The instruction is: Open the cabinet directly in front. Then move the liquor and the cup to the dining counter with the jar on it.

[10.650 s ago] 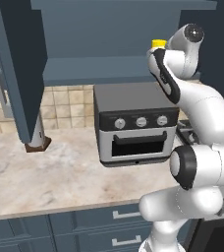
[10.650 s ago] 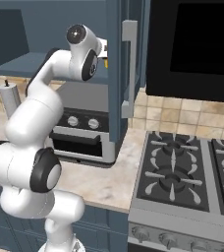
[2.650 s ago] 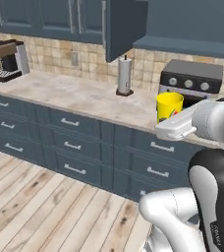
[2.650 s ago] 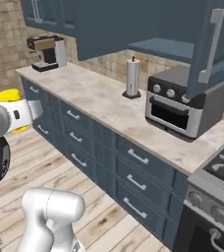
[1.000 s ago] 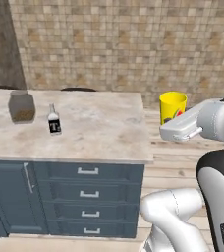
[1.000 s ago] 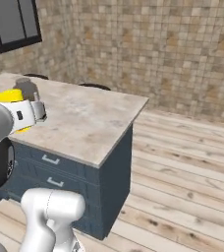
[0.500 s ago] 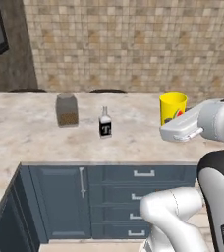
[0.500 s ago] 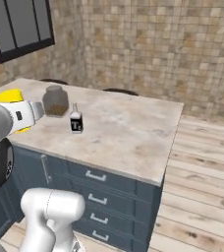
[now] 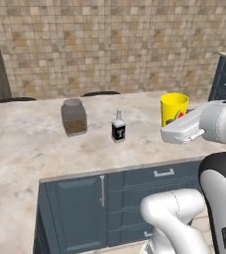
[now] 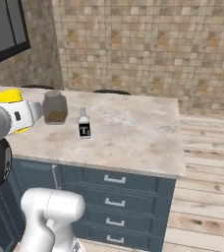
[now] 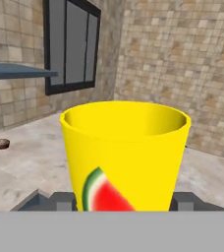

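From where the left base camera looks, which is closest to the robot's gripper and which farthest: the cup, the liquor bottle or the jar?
1. The cup, held in the gripper itself.
2. The liquor bottle, standing mid-counter to the cup's left.
3. The jar, farther left still.

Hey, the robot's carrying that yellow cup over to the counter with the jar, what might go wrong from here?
1. The claw grips the cup only low down, upright and in mid-air beside the dining counter; a jolt might tip it or let it slip.
2. The liquor and the jar already stand near the middle of the counter, so a careless set-down there might knock the slim bottle over.
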You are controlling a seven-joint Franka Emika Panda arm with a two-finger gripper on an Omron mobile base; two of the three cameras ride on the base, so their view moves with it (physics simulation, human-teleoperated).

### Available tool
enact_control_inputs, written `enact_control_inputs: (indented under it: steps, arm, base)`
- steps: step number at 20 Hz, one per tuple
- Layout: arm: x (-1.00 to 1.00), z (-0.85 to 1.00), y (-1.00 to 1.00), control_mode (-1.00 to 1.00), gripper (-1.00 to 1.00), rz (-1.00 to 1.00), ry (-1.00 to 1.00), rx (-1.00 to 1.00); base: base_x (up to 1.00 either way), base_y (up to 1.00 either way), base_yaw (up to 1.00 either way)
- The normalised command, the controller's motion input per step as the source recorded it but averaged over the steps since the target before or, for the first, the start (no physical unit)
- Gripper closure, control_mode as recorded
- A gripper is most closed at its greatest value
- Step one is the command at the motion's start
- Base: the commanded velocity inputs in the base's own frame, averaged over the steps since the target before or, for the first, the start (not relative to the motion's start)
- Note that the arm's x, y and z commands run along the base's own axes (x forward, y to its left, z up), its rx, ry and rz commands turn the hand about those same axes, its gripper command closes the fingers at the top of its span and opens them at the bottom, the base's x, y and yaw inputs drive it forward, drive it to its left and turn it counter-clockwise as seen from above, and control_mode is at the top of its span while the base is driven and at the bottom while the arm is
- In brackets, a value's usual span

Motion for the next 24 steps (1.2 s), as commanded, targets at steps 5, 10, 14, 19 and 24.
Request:
enact_control_inputs:
  steps: [5, 10, 14, 19, 24]
  arm:
    - [0.00, 0.00, 0.00, 1.00, 1.00, 0.00, 0.00, 0.00]
    - [0.00, 0.00, 0.00, 1.00, 1.00, 0.00, 0.00, 0.00]
    - [0.00, 0.00, 0.00, 1.00, 1.00, 0.00, 0.00, 0.00]
    - [0.00, 0.00, 0.00, 1.00, 1.00, 0.00, 0.00, 0.00]
    - [-0.05, -0.18, 0.50, -1.00, 1.00, 0.00, 0.00, -0.01]
  base:
    - [0.13, 0.29, -0.08]
    - [0.60, 0.04, -0.05]
    - [0.79, 0.12, -0.10]
    - [0.00, 0.00, 0.00]
    - [-0.06, 0.11, 0.00]
